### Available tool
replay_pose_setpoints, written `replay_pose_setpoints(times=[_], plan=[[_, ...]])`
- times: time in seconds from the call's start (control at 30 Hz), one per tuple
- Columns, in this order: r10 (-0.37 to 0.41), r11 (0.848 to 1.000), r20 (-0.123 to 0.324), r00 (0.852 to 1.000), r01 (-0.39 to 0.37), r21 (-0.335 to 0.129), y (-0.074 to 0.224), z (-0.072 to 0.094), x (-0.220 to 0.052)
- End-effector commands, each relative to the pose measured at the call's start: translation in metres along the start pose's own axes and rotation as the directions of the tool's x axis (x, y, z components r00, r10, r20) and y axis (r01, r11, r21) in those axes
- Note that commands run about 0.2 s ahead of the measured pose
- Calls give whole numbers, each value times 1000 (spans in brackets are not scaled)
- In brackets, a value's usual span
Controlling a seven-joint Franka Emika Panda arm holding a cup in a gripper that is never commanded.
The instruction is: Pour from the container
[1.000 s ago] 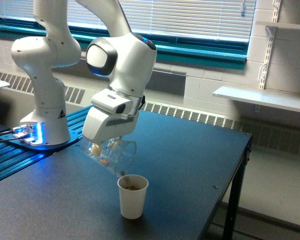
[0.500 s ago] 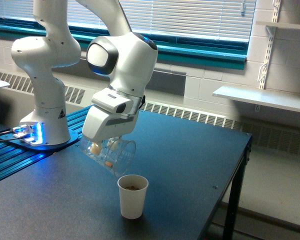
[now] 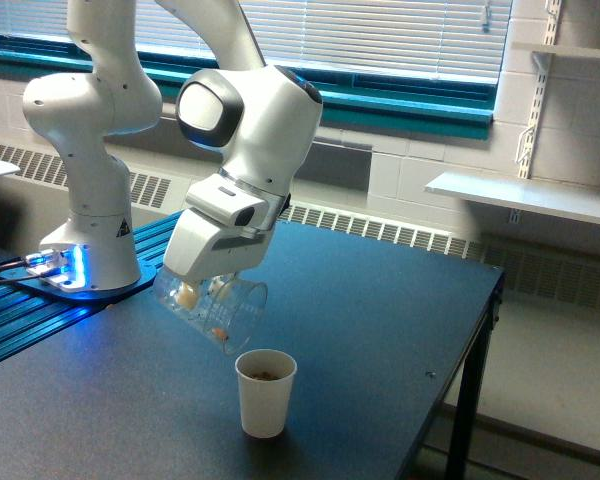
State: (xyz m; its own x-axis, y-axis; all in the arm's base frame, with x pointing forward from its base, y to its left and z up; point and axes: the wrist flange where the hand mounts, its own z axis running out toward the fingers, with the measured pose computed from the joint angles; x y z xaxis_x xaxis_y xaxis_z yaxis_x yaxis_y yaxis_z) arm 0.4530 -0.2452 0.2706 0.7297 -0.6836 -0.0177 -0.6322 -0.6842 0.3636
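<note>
The container (image 3: 212, 311) is a clear round cup, tilted with its wide mouth pointing down toward the exterior view's right. A few brown and pale bits show through its wall. My gripper (image 3: 215, 285) is shut on it from above, its fingers mostly hidden behind the white hand and the cup. Just below and to the right of the mouth stands a small off-white paper cup (image 3: 265, 392), upright on the dark table (image 3: 380, 330), with brown bits inside. A small gap separates the mouth from the paper cup's rim.
The arm's white base (image 3: 85, 255) stands on a blue-lit rail at the exterior view's left. The table's edge and leg (image 3: 470, 400) run down the right side. A white wall shelf (image 3: 520, 195) hangs beyond it, with a radiator and blinds behind.
The gripper and the container have risen slightly and drifted a little left, widening the gap above the paper cup. The paper cup has not moved.
</note>
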Motion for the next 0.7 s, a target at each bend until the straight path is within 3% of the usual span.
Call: replay_pose_setpoints(times=[0.03, 0.53, 0.7], plan=[[-20, 1000, -11, 1000, 20, -8, -6, -2, 3], [-43, 999, -17, 999, 42, -6, -15, -6, 1], [-38, 999, -18, 999, 38, 20, -18, -10, -1]])
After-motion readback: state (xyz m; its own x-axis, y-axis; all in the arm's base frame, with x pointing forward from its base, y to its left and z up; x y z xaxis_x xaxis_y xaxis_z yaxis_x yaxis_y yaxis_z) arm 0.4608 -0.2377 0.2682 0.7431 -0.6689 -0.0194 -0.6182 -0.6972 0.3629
